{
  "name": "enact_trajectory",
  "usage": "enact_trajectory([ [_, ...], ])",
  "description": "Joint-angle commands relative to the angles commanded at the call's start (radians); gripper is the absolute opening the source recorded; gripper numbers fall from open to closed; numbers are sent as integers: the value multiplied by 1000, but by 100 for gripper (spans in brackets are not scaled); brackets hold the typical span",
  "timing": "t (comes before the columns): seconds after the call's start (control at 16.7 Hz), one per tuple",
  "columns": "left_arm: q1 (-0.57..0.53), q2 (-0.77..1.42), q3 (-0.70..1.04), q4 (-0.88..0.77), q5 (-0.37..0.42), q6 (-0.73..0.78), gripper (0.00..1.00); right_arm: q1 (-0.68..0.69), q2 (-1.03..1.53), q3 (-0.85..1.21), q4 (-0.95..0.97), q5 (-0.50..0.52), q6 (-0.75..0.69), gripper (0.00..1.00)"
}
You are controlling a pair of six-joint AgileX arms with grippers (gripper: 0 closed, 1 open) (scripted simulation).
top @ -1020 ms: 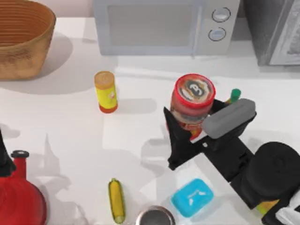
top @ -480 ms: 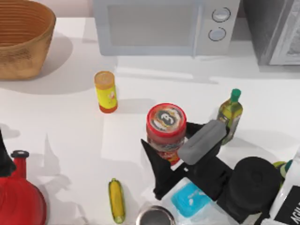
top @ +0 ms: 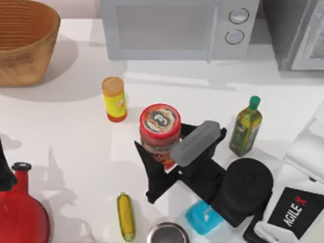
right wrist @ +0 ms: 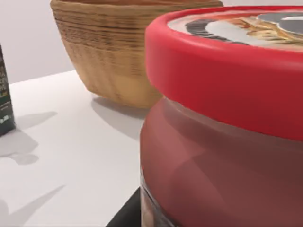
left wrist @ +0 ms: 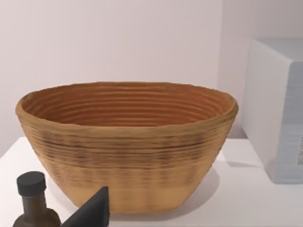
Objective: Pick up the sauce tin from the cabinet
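Red-rimmed short sauce tin (top: pixel 160 126) sits clamped between the fingers of the right gripper (top: pixel 163 152), above the white table (top: pixel 76 136). A weak squeeze could let it slip.

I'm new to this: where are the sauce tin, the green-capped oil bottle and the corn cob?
sauce tin (top: pixel 160 119), top view, its round lid.
oil bottle (top: pixel 245 129), top view, its body.
corn cob (top: pixel 125 215), top view, its middle.
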Motion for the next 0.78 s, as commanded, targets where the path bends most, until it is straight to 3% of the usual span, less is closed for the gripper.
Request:
enact_trajectory([
  [0.42, 0, 0, 0, 0, 0, 0, 100, -8, 78, 99, -29, -8, -1, 0],
  [0.78, 0, 0, 0, 0, 0, 0, 100, -8, 78, 99, -29, -8, -1, 45],
])
